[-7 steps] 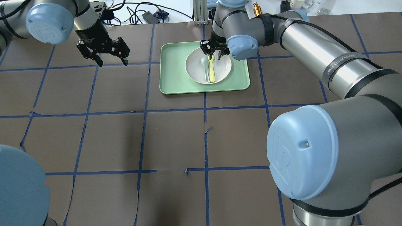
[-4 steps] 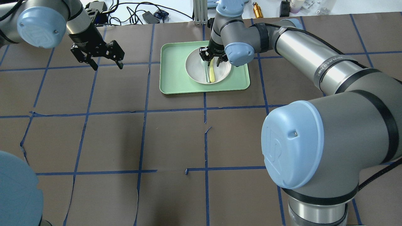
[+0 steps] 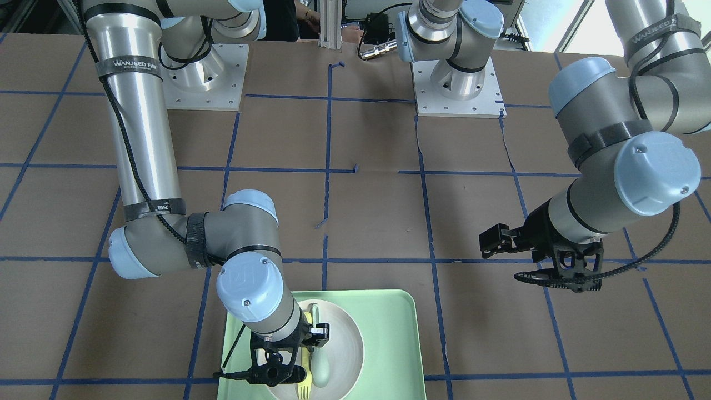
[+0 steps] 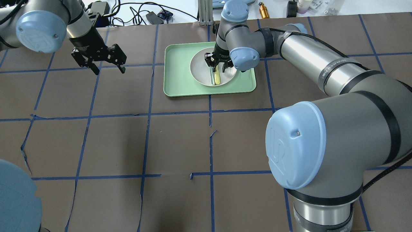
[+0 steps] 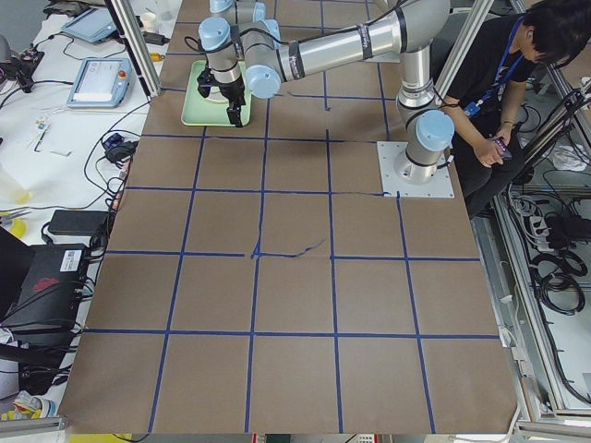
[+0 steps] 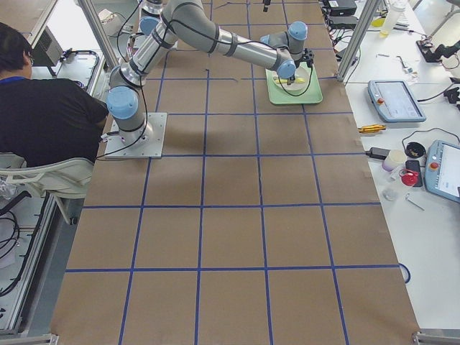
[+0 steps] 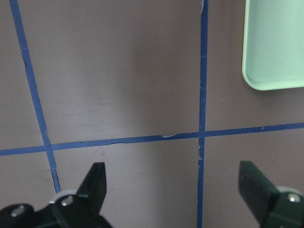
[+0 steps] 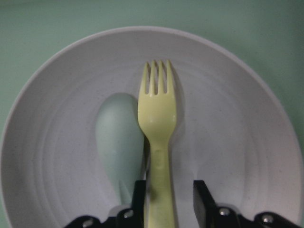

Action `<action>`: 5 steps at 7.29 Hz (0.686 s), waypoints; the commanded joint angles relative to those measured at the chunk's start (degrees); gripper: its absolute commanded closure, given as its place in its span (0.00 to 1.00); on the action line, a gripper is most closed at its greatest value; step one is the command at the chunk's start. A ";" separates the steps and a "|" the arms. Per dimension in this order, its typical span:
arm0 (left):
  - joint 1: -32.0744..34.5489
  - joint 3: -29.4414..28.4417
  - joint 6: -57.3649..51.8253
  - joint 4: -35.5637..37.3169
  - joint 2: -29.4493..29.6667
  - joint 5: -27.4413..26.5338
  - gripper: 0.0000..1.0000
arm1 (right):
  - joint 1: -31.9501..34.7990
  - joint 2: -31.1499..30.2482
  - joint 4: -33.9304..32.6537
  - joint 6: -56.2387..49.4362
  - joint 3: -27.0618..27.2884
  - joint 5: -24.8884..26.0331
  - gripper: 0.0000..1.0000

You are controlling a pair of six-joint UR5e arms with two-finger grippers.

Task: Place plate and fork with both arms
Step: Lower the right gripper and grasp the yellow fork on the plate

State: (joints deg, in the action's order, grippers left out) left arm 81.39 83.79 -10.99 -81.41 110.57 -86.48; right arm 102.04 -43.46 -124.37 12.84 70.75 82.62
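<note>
The off-white plate [image 4: 197,64] lies on the light-green tray [image 4: 177,75] at the far middle of the table. The pale-yellow fork [image 4: 218,77] lies in the plate beside a grey-green spoon [image 4: 212,79]. My right gripper [image 4: 218,64] is low over the plate. In the right wrist view its jaws stand on either side of the fork [image 8: 157,109] handle, with a gap on the right side, so it is open. The spoon [image 8: 118,137] lies just left of the fork. My left gripper [image 4: 109,71] is open and empty above the table, left of the tray.
The tray's corner [image 7: 275,57] shows at the upper right of the left wrist view, over blue tape lines. Cables and small items lie beyond the table's far edge [image 4: 148,16]. A seated person [image 5: 517,55] is behind the robot's bases.
My right gripper has come down onto the plate, over the fork's handle. My left gripper has shifted a little to the left and stays open.
</note>
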 commanded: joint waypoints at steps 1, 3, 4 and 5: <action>0.00 0.14 0.00 0.03 -0.26 0.00 0.00 | 0.00 0.40 0.00 0.08 0.00 0.00 0.54; 0.00 0.14 0.00 0.03 -0.44 0.09 0.00 | 0.00 0.14 0.09 -0.10 -0.26 0.44 1.00; -0.35 0.14 -0.08 0.03 -0.44 0.00 0.00 | 0.00 0.05 0.09 0.25 -0.26 0.44 1.00; -0.35 0.14 -0.08 0.03 -0.53 0.00 0.00 | 0.00 -0.04 0.09 0.52 -0.26 0.27 1.00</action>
State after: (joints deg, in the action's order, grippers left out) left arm 81.15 83.93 -11.04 -81.39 110.12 -86.46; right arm 102.04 -43.37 -124.29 13.03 70.50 82.99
